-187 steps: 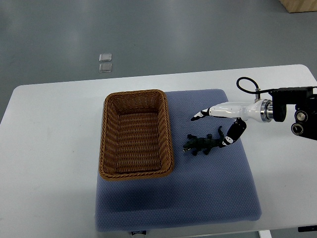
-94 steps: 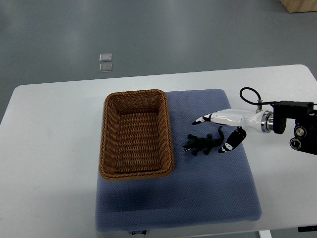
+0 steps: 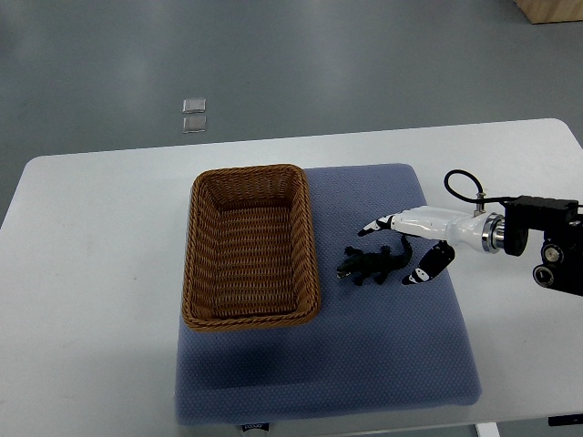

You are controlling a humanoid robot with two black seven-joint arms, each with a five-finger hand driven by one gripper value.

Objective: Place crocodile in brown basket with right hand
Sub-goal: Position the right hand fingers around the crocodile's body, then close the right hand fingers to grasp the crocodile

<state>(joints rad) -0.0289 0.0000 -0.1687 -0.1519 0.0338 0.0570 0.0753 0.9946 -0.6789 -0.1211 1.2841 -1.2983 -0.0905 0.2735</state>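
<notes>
A small dark green toy crocodile (image 3: 373,263) lies on the blue mat (image 3: 364,364), its head toward the brown wicker basket (image 3: 251,314), which stands just to its left and holds nothing. My right hand (image 3: 393,250) comes in from the right edge and hovers over the crocodile's tail end. Its white fingers (image 3: 383,223) with black tips are spread, the thumb (image 3: 425,269) just right of the tail. The hand holds nothing. The left arm does not show.
The blue mat lies on a white table (image 3: 91,273). Two small clear squares (image 3: 193,116) sit on the grey floor beyond the table. A wooden corner (image 3: 551,9) shows at the top right.
My right hand has lowered and shifted slightly down and right, staying open beside the crocodile's tail. The crocodile and basket have not moved.
</notes>
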